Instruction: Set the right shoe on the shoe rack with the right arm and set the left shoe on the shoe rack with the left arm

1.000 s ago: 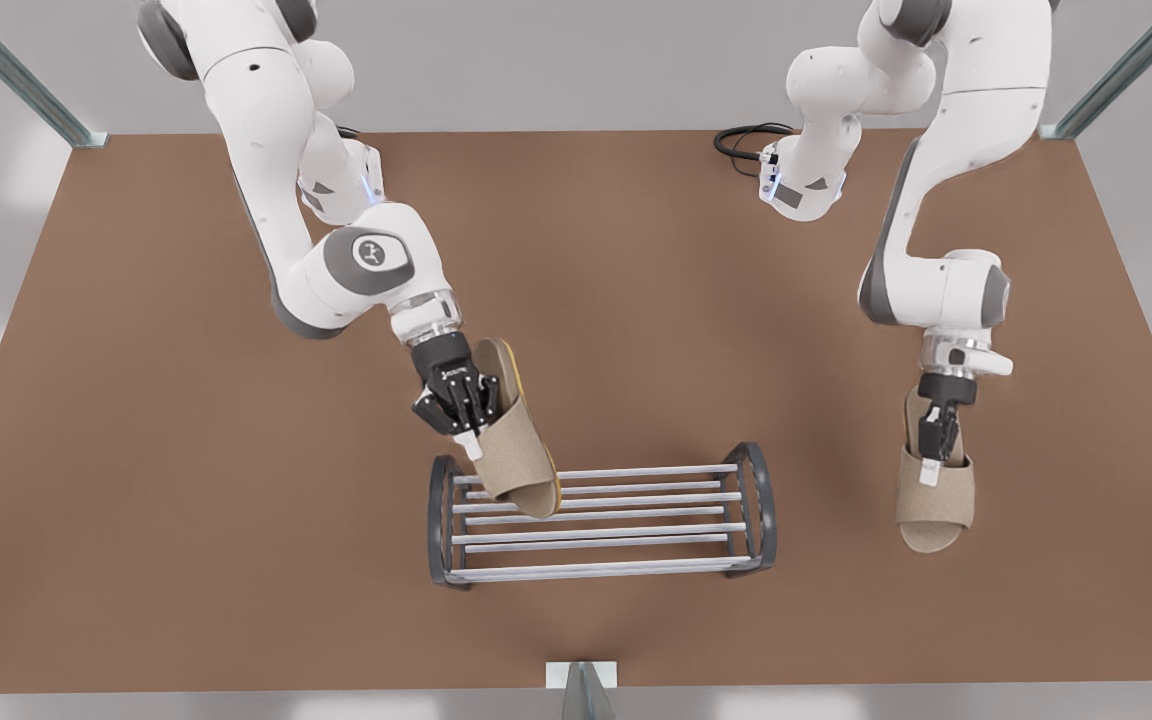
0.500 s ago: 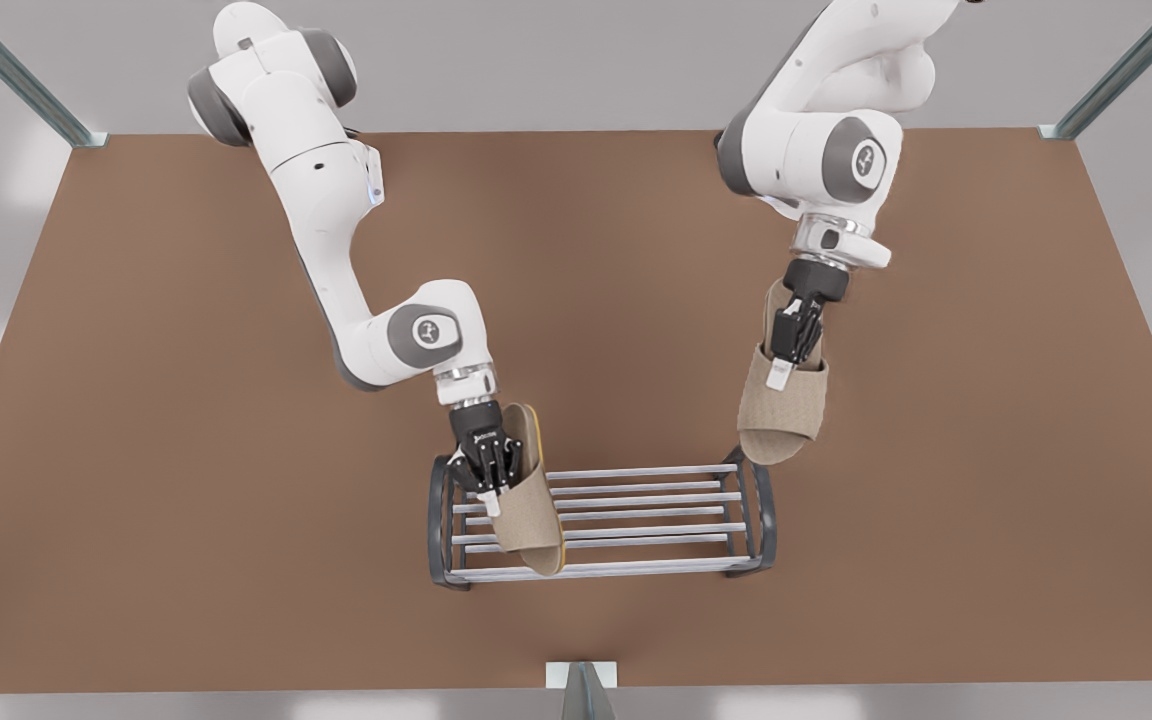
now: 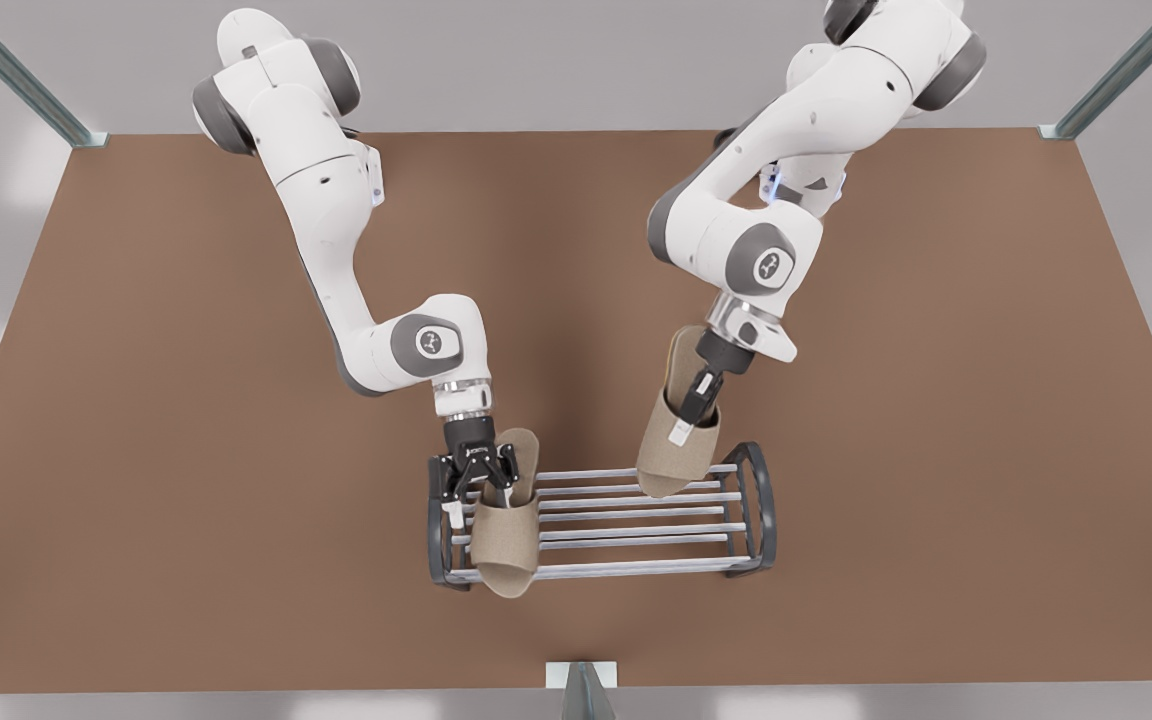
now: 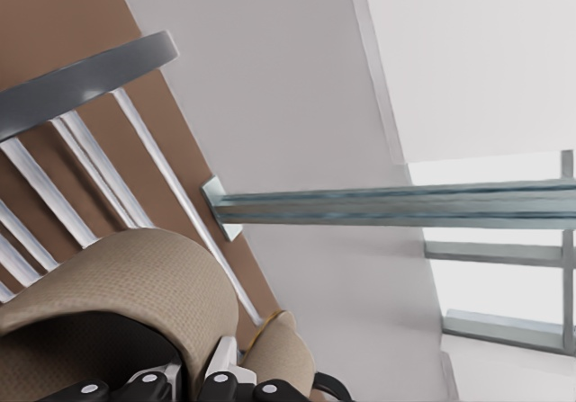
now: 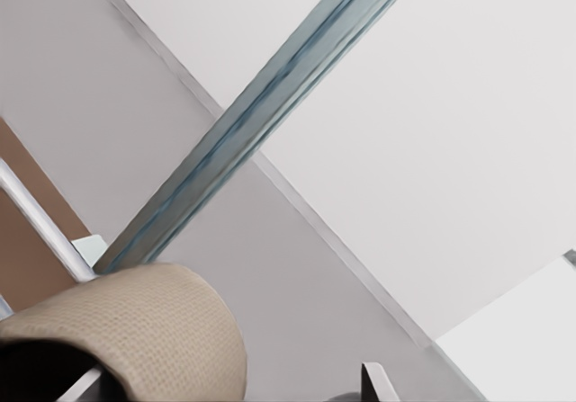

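The shoe rack [image 3: 636, 570] stands near the table's front edge, with dark arched ends and pale bars. The left shoe [image 3: 504, 545], a beige slipper, lies flat on the bars at the rack's end on the front view's left, toe over the front bar. My left gripper [image 3: 481, 503] is open around its strap. The left wrist view shows this slipper [image 4: 117, 276] and a rack arch [image 4: 81, 83]. My right gripper [image 3: 684, 425] is shut on the right shoe [image 3: 666, 460], which hangs tilted, toe down, over the rack's back bars. The right wrist view shows its strap [image 5: 135, 321].
The brown table [image 3: 186, 450] has bare room on both sides of the rack. A small white bracket [image 3: 581, 675] sits at the front edge. Metal frame posts [image 3: 1126, 70] rise at the back corners.
The left gripper lowered the left shoe flat onto the rack and opened. The right arm swung in from the front view's right, carrying the right shoe over the rack's back bars.
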